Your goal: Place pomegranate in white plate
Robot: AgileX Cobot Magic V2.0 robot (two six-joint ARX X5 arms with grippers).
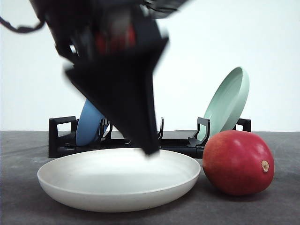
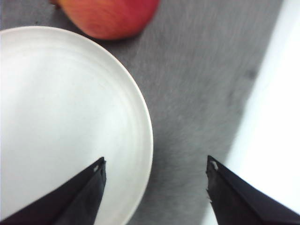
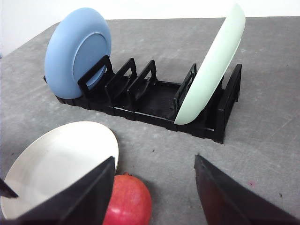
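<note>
The white plate [image 1: 117, 180] lies nearest on the grey table [image 1: 281, 206], empty, with the pomegranate [image 1: 238, 162] resting on the table just beside its right rim, tan stem spot facing right. The left gripper [image 2: 155, 169] hangs over the plate's edge, jaws spread wide and holding nothing; the pomegranate [image 2: 110, 16] lies well ahead of its fingers, not between them. The right gripper [image 3: 154, 165] is also wide open and empty, the pomegranate [image 3: 127, 201] sitting well below its fingers [image 3: 89, 192]. Behind stands a black dish rack [image 1: 61, 138] holding a blue plate [image 3: 77, 49] and a pale green plate [image 3: 213, 63] upright on edge.
</note>
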